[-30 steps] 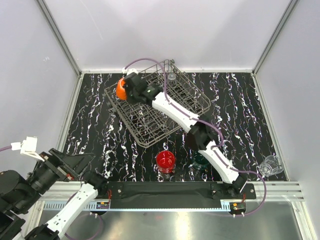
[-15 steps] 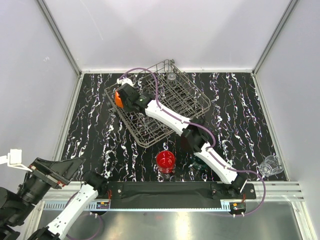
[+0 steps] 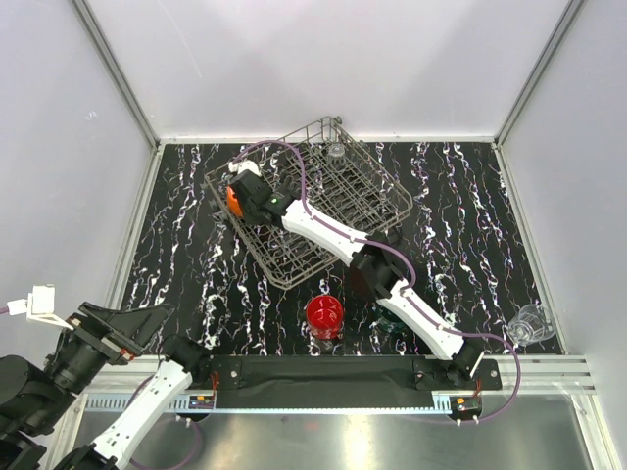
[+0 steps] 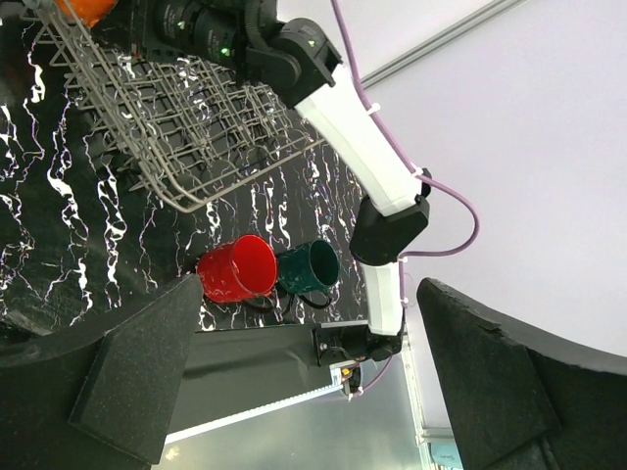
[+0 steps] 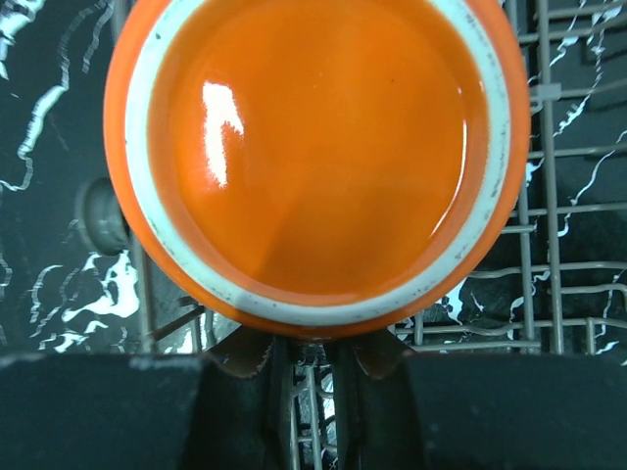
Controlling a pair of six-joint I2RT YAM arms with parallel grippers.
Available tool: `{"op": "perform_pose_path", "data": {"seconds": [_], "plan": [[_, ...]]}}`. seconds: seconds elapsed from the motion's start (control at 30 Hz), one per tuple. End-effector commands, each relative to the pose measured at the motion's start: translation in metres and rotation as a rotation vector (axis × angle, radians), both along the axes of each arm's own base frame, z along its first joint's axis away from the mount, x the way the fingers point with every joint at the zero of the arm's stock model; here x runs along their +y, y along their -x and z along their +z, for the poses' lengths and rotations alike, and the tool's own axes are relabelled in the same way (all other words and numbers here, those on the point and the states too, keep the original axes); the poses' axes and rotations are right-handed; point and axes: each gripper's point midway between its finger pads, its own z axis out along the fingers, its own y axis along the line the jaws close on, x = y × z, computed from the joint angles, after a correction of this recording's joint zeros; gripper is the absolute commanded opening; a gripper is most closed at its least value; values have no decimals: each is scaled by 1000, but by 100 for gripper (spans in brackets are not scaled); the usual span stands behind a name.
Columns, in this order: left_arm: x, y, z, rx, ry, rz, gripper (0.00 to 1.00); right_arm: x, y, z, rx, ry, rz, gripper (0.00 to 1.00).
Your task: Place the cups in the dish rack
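While the left gripper [image 3: 147, 326] hangs spread wide, holding nothing, at the near left edge, a red cup [image 3: 324, 315] and a dark teal cup [image 3: 395, 315] stand side by side on the table [image 3: 470, 206] before the dish rack [image 3: 364, 196], and a clear cup [image 3: 529, 323] sits well off to the right. Farther back, the right gripper [image 5: 309, 377] is clamped on the orange cup [image 5: 313, 157], base up at the rack's left corner; one small clear cup [image 3: 336, 151] sits inside its far corner
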Motion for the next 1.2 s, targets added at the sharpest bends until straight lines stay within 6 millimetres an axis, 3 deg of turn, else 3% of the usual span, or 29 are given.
{"op": "perform_pose_path", "data": {"seconds": [0.0, 0.17, 0.53, 0.7, 0.93, 1.1, 1.17], "plan": [[5, 6, -29, 112, -61, 9, 99, 12, -15, 28, -85, -79, -14, 4], [7, 5, -29, 108, -58, 19, 99, 12, -13, 17, -74, -56, -4, 9], [6, 4, -30, 112, -53, 20, 99, 11, -12, 5, -64, -34, 8, 35], [6, 4, -30, 113, -47, 22, 99, 11, -11, 1, -56, -32, 8, 38], [7, 6, -28, 108, -47, 23, 99, 7, -14, 21, -88, -39, -3, 54], [11, 7, -23, 93, -63, 31, 99, -1, -14, 43, -109, -30, -18, 79], [11, 8, -19, 89, -69, 23, 99, -6, -13, 58, -124, -28, -17, 85]]}}
